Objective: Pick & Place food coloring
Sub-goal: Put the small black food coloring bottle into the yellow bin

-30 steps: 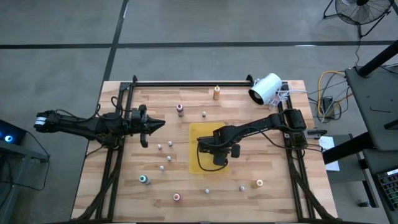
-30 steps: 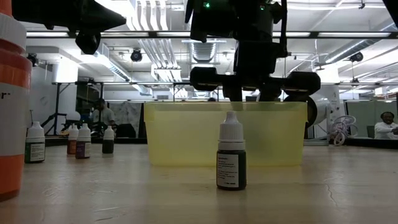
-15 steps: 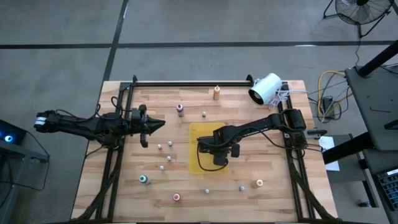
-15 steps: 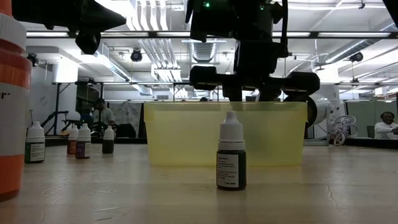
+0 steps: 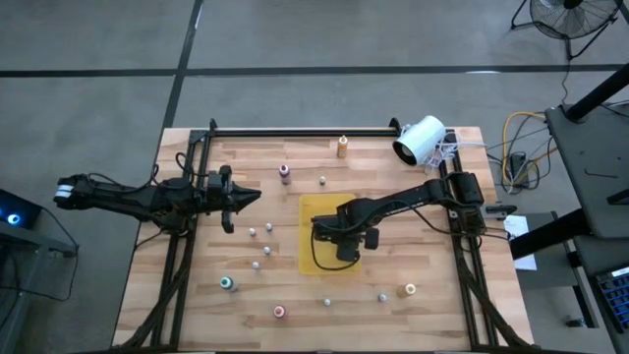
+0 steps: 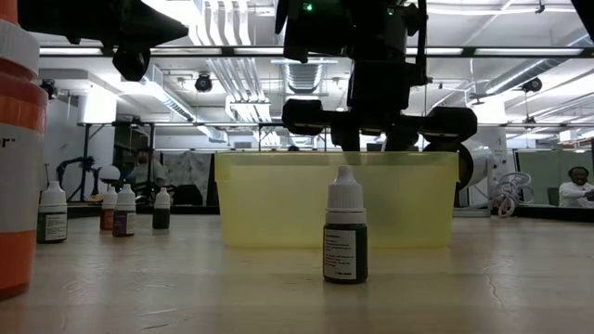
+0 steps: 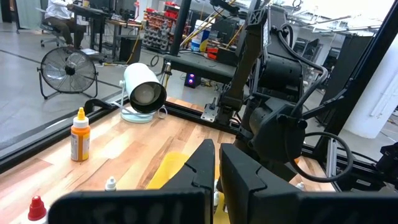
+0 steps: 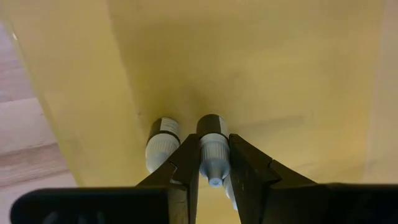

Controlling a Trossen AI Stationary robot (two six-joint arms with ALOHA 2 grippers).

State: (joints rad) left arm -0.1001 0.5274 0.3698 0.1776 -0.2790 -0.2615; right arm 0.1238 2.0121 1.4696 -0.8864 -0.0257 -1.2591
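Gripping a small white-capped food coloring bottle [image 8: 212, 152] by its cap, my right gripper [image 8: 214, 163] hangs low inside the yellow bin [image 5: 311, 218], beside another bottle [image 8: 162, 144] lying there. My left gripper [image 5: 232, 198], fingers pressed together empty, waits over the table's left side.

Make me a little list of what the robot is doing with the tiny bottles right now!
right gripper: over the yellow bin, shut on a bottle
in the bin: another bottle beside it
left gripper: shut, holding nothing, waiting on the left side
table: more bottles spread about, such as the orange-topped one
white cylinder: at the back right corner
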